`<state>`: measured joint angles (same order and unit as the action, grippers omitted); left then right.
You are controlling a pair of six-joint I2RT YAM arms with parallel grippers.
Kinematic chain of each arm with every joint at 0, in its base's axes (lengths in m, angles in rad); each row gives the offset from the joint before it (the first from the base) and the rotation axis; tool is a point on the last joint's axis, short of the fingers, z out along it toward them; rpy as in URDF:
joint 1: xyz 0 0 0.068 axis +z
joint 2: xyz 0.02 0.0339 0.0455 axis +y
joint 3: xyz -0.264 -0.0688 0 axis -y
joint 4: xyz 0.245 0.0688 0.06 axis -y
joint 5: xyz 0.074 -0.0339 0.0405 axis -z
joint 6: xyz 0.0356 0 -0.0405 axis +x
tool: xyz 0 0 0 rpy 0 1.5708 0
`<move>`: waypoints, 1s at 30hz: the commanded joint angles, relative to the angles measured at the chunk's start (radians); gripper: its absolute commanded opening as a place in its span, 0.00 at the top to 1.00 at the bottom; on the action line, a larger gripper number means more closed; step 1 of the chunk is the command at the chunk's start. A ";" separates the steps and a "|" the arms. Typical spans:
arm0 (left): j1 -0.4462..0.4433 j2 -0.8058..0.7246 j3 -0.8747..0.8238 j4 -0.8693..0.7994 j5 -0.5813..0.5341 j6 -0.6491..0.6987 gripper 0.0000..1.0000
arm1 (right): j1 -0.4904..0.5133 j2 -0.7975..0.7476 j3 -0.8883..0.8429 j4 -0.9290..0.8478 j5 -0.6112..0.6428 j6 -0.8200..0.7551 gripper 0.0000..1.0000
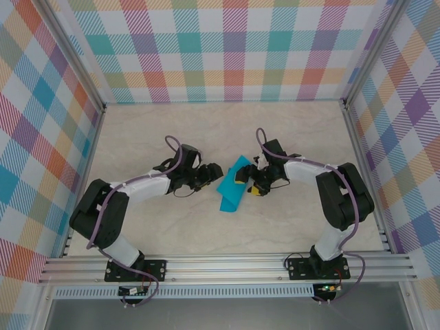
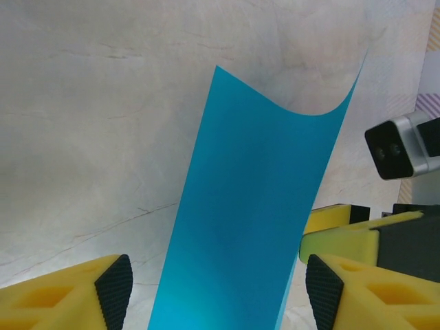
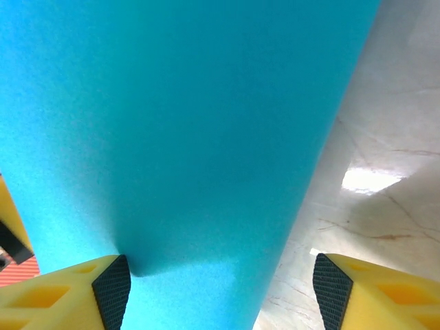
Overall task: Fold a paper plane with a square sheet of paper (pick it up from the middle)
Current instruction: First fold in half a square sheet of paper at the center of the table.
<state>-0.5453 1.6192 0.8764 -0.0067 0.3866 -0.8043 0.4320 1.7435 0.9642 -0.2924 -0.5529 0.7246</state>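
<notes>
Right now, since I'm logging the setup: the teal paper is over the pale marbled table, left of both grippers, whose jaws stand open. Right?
One thing is wrong: the square sheet of paper is not left of both grippers but between the left gripper and the right gripper, as the top external view shows. The pale marbled table and the open jaws are right.

The square sheet of paper, a narrow curled teal-blue strip, lies on the table.
</notes>
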 commanded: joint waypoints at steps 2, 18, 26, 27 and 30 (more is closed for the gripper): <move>-0.018 0.067 0.046 0.061 0.101 -0.009 0.40 | 0.001 -0.024 -0.004 -0.023 -0.056 -0.058 0.27; -0.038 0.104 0.027 0.200 0.193 -0.036 0.41 | 0.001 -0.026 -0.039 -0.033 -0.067 -0.087 0.34; -0.037 0.093 0.033 0.177 0.216 -0.008 0.43 | 0.001 -0.026 -0.047 -0.027 -0.079 -0.093 0.35; -0.039 0.096 0.032 0.181 0.218 -0.008 0.44 | 0.001 -0.026 -0.045 -0.029 -0.079 -0.094 0.35; -0.042 0.096 0.033 0.183 0.227 -0.003 0.48 | 0.001 -0.029 -0.047 -0.028 -0.082 -0.094 0.35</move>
<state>-0.5690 1.7294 0.9039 0.1711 0.5869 -0.8291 0.4320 1.7195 0.9268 -0.3149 -0.6079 0.6601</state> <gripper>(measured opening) 0.525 0.655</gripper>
